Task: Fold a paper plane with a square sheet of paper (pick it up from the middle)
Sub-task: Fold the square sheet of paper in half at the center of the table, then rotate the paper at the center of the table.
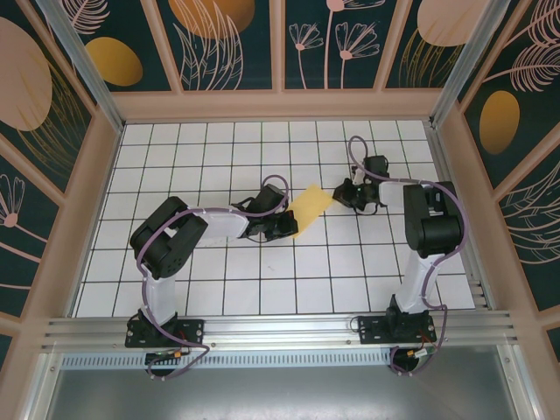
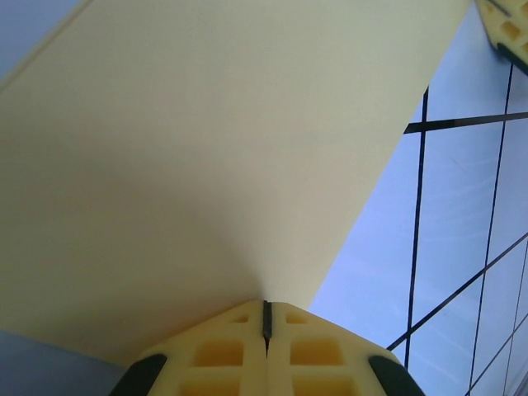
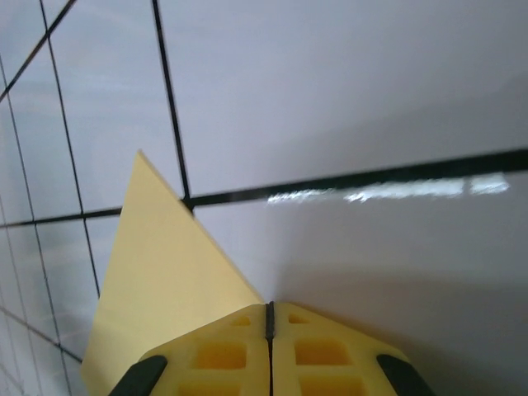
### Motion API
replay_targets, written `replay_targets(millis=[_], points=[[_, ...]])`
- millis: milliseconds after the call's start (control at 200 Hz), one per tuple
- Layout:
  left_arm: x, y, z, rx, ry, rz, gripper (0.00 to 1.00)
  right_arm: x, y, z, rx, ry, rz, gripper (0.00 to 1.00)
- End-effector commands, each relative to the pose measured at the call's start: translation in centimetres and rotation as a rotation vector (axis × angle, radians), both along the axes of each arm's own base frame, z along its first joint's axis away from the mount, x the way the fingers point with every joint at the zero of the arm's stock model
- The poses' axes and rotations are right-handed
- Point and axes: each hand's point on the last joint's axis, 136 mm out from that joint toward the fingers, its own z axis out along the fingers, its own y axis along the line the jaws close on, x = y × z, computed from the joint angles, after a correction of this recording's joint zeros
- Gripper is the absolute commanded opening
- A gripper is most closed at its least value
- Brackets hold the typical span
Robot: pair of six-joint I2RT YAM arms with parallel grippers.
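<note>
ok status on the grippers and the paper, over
left gripper shut on the square sheet of paper, at its edge. right gripper shut at the sheet's other end, hold unclear. nothing in the way.
</note>
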Motion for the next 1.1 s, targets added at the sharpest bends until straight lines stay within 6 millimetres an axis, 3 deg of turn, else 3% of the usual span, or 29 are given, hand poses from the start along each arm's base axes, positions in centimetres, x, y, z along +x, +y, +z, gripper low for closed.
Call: replay_targets(millis=[0,150,305,385,480,615,726,851,871,966,986,1091], points=[[-1.7,1.9,-2.5,0.100,0.061,-0.006,0.05,1.8,-1.9,0.1,-0.071,-0.027,-0.054,0.05],[-0.9,1.3,-0.7,0.067,0.011,-0.012,0.06,2.0,-1.9,1.8,-0.110,-0.066,-0.080,0.05],[1.7,-0.4,4.7,0.000,-0.130,-0.012,0.16,0.4,-1.3,4.3,-0.204,-0.116,-0.112,0.12],[3.3,-0.1,7.1,0.001,-0.202,0.016,0.26,-0.7,-0.7,4.9,-0.251,-0.130,-0.131,0.19],[5.3,1.7,8.9,0.020,-0.262,0.082,0.34,-2.0,0.7,4.6,-0.292,-0.127,-0.128,0.29],[7.0,5.3,9.0,0.049,-0.274,0.175,0.44,-2.8,3.6,3.5,-0.315,-0.109,-0.077,0.34],[7.4,7.7,8.1,0.069,-0.255,0.222,0.50,-2.7,4.6,2.0,-0.350,-0.074,-0.062,0.36],[7.1,8.9,7.0,0.092,-0.241,0.242,0.61,-2.6,5.4,0.6,-0.389,-0.048,-0.039,0.39],[7.0,9.0,7.9,0.077,-0.258,0.245,0.63,-2.6,5.5,0.4,-0.393,-0.045,-0.035,0.39],[6.9,9.1,8.1,0.063,-0.262,0.245,0.70,-2.5,6.2,-0.6,-0.406,-0.030,0.003,0.40],[6.3,9.5,7.1,0.073,-0.243,0.242,0.72,-2.5,6.4,-0.9,-0.408,-0.029,0.016,0.40],[5.9,9.9,6.8,0.060,-0.249,0.244,0.84,-2.3,8.0,-1.4,-0.383,-0.049,0.114,0.39]])
